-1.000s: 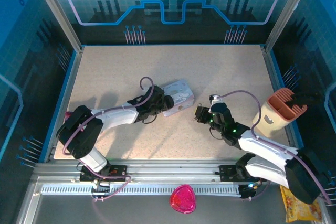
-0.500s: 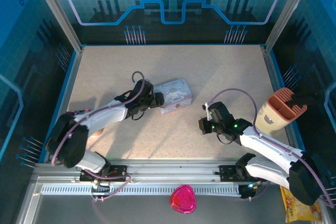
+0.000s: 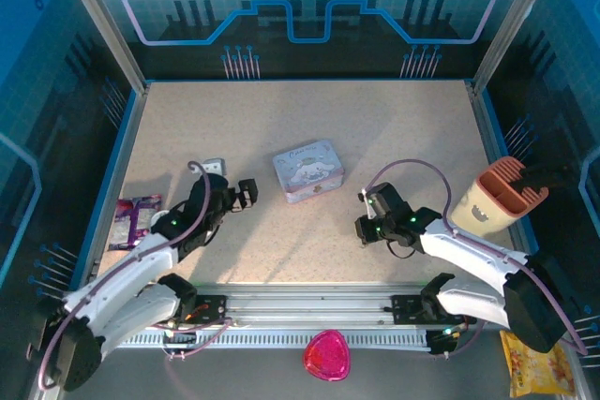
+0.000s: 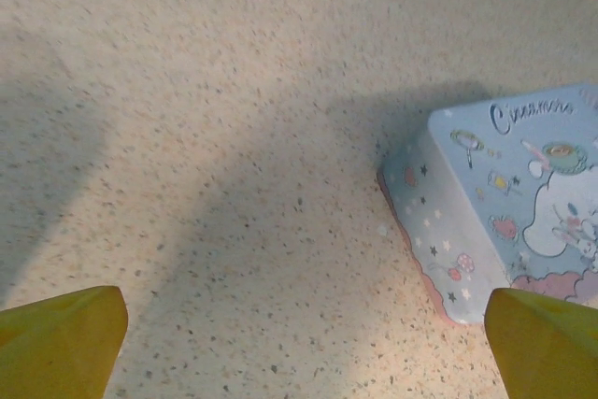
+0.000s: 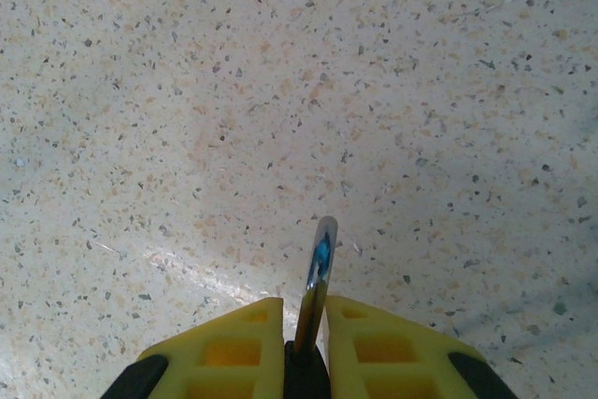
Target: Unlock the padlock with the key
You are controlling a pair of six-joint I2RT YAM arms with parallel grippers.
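My right gripper [image 5: 305, 313] is shut on the padlock [image 5: 318, 263]. Its thin silvery shackle sticks out edge-on between the yellow fingers, and the dark body sits deep between them, just above the speckled table. In the top view the right gripper [image 3: 364, 229] hangs right of centre, near the front. My left gripper [image 4: 304, 315] is open, with its yellow fingertips [image 4: 70, 324] wide apart and nothing between them. In the top view the left gripper [image 3: 247, 192] sits left of the pale blue cartoon tin [image 3: 308, 171], apart from it. The key is out of view.
The tin [image 4: 509, 203] lies ahead and to the right of the left gripper. A small white item [image 3: 215, 166] and a purple packet [image 3: 131, 217] lie at the left. A beige cup [image 3: 497, 199] stands at the right edge. A pink item [image 3: 326, 355] sits off the table's front.
The left arm has drawn back from the tin toward the near left, leaving the tin free on the table. The right gripper shifted slightly nearer with the padlock.
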